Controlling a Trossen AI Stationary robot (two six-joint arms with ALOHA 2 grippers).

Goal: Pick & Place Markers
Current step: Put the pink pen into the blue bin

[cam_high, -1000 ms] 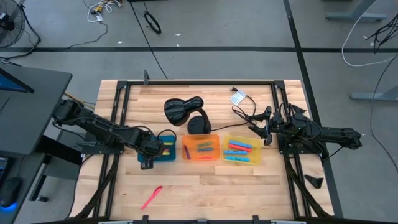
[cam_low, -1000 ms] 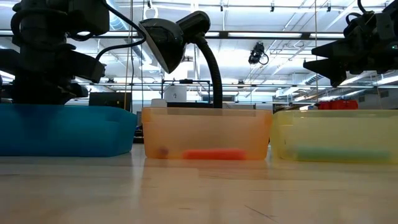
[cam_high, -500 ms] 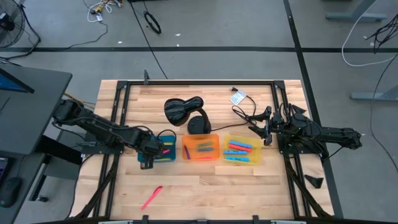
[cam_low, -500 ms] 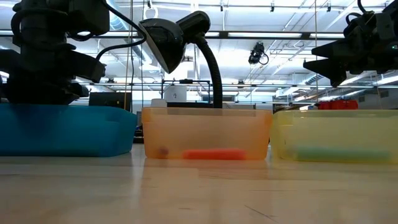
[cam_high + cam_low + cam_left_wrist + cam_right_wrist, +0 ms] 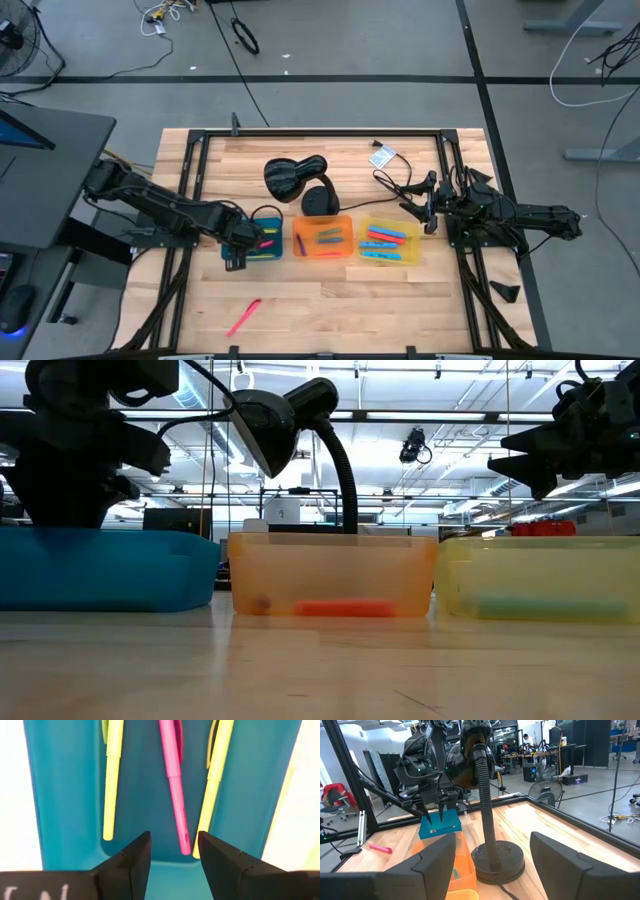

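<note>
Pale wooden table (image 5: 330, 290); translucent plastic trays (image 5: 330, 575)

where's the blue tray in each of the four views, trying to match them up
High view: blue tray at the left end of the tray row, partly under the left gripper.
Low view: blue tray at far left.
Left wrist view: blue tray fills the picture, markers inside.
Right wrist view: blue tray small, mid-distance.
Shared landmark: the orange tray beside it, except in the left wrist view.
</note>
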